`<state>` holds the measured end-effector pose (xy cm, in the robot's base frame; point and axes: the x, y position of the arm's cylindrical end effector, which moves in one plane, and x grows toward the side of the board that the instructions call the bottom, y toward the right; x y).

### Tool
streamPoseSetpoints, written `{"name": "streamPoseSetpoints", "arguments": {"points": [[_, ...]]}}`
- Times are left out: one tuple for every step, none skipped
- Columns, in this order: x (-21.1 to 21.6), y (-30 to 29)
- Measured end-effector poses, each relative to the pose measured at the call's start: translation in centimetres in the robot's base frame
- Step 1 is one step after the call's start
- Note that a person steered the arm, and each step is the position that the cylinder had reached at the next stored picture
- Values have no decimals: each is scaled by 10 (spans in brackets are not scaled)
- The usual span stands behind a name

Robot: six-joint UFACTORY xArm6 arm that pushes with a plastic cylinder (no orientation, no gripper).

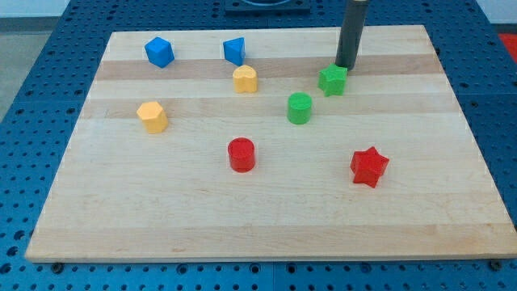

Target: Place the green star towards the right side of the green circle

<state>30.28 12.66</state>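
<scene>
The green star [332,79] lies on the wooden board [266,218], up and to the right of the green circle [300,107], with a small gap between them. My tip [346,67] stands just above and right of the green star, touching or nearly touching its upper right edge. The rod rises out of the view's top.
A blue cube [159,52] and a blue block [234,50] sit near the top left. A yellow block [245,78] lies left of the star, a yellow hexagon [152,116] farther left. A red cylinder [241,153] and a red star [369,166] lie lower down.
</scene>
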Motion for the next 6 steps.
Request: {"name": "streamPoseSetpoints", "arguments": {"points": [[12,-4],[13,-4],[10,-10],[9,-20],[19,-32],[30,-36]]}}
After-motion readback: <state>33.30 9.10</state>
